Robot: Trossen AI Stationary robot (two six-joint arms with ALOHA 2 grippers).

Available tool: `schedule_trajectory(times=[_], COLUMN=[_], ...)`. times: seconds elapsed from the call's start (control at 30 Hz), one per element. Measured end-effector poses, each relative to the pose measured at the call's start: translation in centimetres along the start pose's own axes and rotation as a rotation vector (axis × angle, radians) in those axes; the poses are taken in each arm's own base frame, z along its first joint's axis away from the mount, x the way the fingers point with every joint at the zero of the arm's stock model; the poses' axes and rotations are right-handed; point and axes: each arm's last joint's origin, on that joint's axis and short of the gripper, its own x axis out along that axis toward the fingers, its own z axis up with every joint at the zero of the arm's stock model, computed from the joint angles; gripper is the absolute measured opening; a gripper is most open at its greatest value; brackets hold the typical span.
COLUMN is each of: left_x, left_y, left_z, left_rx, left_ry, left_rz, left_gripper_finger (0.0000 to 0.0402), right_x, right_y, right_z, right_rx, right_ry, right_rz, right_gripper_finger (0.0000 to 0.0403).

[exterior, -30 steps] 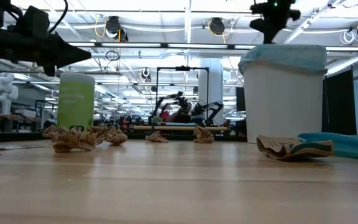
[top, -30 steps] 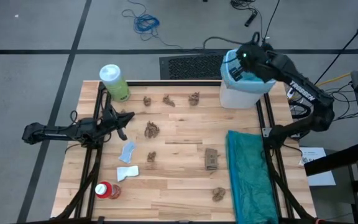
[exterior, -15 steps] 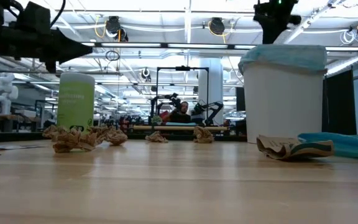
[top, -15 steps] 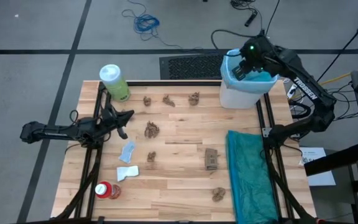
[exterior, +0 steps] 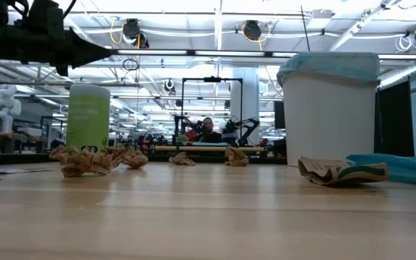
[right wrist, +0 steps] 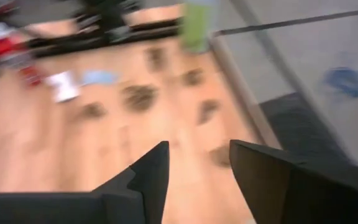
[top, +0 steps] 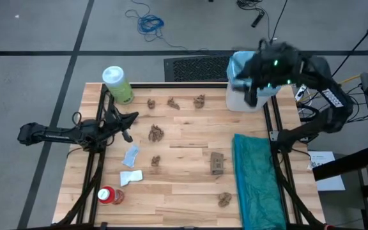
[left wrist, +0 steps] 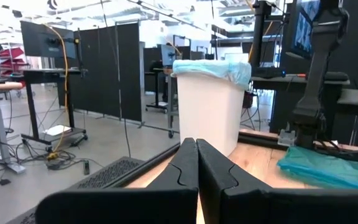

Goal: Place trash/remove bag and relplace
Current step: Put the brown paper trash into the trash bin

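Note:
The light blue bag (exterior: pixel 328 66) lines the white wastebasket (top: pixel 243 99) at the table's far right, its edge folded over the rim. My right gripper (right wrist: pixel 197 146) hangs blurred above the basket (top: pixel 255 86), open, with nothing between its fingers. The trash lies on the wood: brown paper wads (top: pixel 156 133), a flat cardboard piece (top: pixel 216 163), pale-blue and white scraps (top: pixel 131 155), and a red container (top: pixel 109 195). My left gripper (top: pixel 125 121) waits shut over the table's left part, level and pointing toward the basket (left wrist: pixel 196 155).
A green bottle with a white cap (top: pixel 117 84) stands at the far left corner. A teal-green plastic bag (top: pixel 257 182) lies along the right edge. Bare wood shows in the table's middle (top: pixel 184 144). Black frame rails run along both sides.
My right gripper has risen from just above the wastebasket's mouth, out of the top of the low view. It has swung and tipped, so that it now looks across the table. The bag and basket stay as they were.

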Motion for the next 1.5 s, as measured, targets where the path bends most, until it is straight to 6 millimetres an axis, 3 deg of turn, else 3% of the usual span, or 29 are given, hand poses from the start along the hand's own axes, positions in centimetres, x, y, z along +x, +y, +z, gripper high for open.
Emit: schedule_trajectory(times=[0.23,0.37,0.53,0.67,0.9,1.2,1.5], left_x=[0.1,0.1,0.1,0.1,0.1,0.1,0.1], left_y=[-0.1,-0.1,-0.1,-0.1,-0.1,-0.1,-0.1], left_z=[-0.2,-0.1,-0.1,-0.2,-0.2,-0.4,-0.5], left_rx=[0.006,0.006,0.006,0.007,0.009,0.02,-0.002], left_ry=[0.013,0.014,0.014,0.016,0.017,0.039,0.047], left_rz=[-0.001,-0.002,-0.002,-0.002,-0.003,-0.004,-0.005], left_gripper_finger=[0.0,0.0,0.0,0.0,0.0,0.0,0.0], right_x=[5.6,9.8,14.3,17.0,21.3,24.8,27.7], right_y=[6.8,10.1,12.4,12.3,10.2,8.6,8.2], right_z=[-3.2,-6.9,-11.9,-15.4,-19.4,-21.5,-23.0], right_rx=[-0.03,0.019,0.103,0.15,0.276,0.282,0.253], right_ry=[0.199,0.33,0.481,0.572,0.641,0.687,0.756], right_rz=[0.204,0.219,0.19,0.134,0.126,0.159,0.2], right_gripper_finger=[0.0127,0.0138,0.0174,0.0211,0.0247,0.0249,0.0249])
